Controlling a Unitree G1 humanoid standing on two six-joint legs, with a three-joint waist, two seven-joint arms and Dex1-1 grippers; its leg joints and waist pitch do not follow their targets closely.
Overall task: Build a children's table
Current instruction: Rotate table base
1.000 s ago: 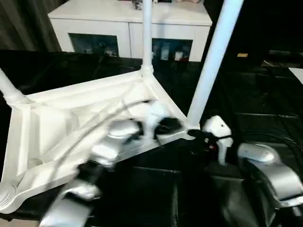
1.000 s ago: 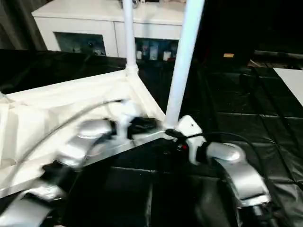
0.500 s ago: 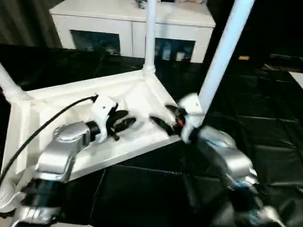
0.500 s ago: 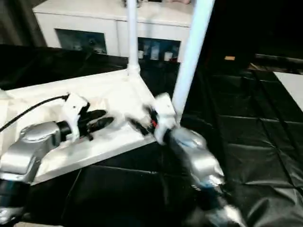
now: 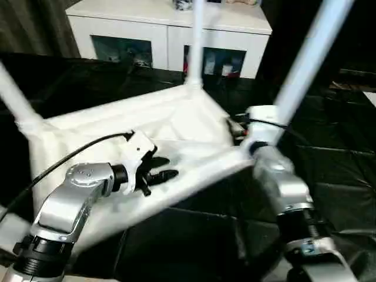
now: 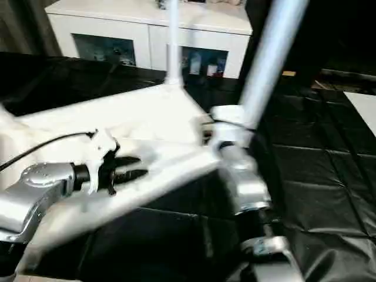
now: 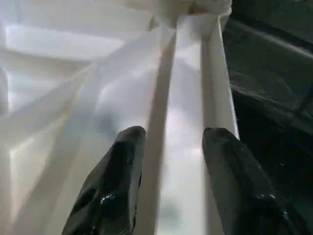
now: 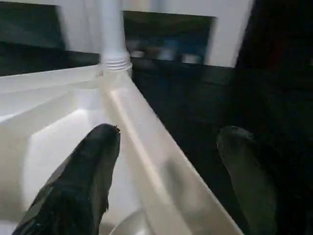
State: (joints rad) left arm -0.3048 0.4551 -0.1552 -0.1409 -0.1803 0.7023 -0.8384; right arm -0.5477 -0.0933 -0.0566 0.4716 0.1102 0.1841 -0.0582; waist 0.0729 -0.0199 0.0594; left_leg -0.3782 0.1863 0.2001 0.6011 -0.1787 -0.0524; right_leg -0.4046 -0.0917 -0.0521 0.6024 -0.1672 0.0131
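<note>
The table (image 5: 147, 126) lies upside down on the black padded mat (image 5: 329, 170) in front of me, ribbed underside up, tilted so its near edge runs from about seven o'clock up toward two o'clock. Three legs are seated in corner sockets: one at the far corner (image 5: 195, 35) at twelve o'clock, one (image 5: 13, 97) at nine o'clock, and one (image 5: 308, 56) rising past my right wrist at two o'clock.

My left claw (image 5: 157, 171) hovers over the underside near the long near rim, fingers (image 7: 120, 186) parted about halfway, with nothing between them; one rib of the table runs beneath the gap. A black cable (image 5: 76, 154) trails back from that wrist.

My right claw (image 8: 166, 166) sits at the near right corner, fingers (image 8: 88, 181) spread wide on either side of the table's rim (image 8: 146, 147), one over the inside, one over the mat. Whether they touch the rim I cannot tell.

Beyond the table, at twelve o'clock, stands a white cabinet (image 5: 164, 29) with glass-fronted openings, well apart from the work. My right forearm (image 5: 279, 188) blocks that near corner.
</note>
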